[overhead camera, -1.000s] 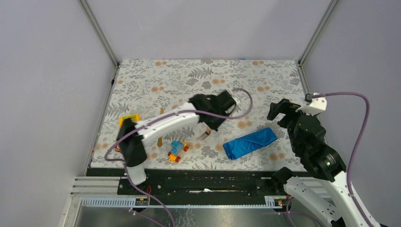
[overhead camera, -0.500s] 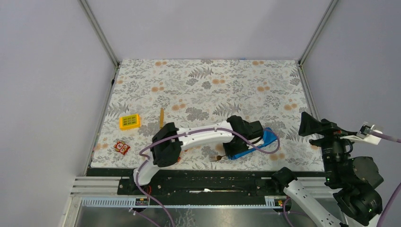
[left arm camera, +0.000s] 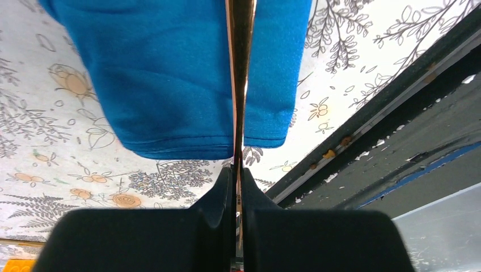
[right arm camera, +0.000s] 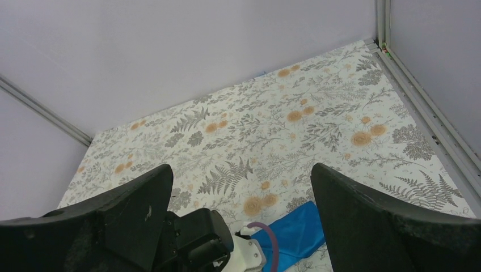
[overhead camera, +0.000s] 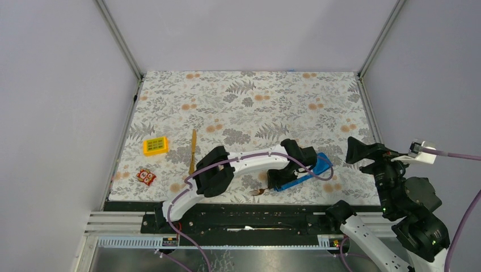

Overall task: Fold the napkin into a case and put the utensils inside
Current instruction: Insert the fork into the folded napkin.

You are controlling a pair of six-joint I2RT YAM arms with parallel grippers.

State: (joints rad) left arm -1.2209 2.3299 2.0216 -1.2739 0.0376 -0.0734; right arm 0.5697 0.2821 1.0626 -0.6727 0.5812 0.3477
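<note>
Now my left claw (left arm camera: 237, 180) clamps the fork (left arm camera: 239, 56) across the blue napkin (left arm camera: 164, 73); my right claw (right arm camera: 241, 181) stands wide apart.

lab test booth: plain grey walls (overhead camera: 244, 28), aluminium frame (overhead camera: 119, 39), floral tabletop (overhead camera: 249, 102)

Bright blue napkin (overhead camera: 321, 165), golden-orange fork (overhead camera: 259, 191) and knife (overhead camera: 193, 150), yellow block (overhead camera: 155, 145), red patterned block (overhead camera: 146, 177); white worktop (overhead camera: 255, 96) printed with grey ferns, orange blossoms

left gripper (left arm camera: 238, 173) low, clamped on fork (left arm camera: 240, 85) | right gripper (right arm camera: 239, 175) raised, jaws wide apart
</note>
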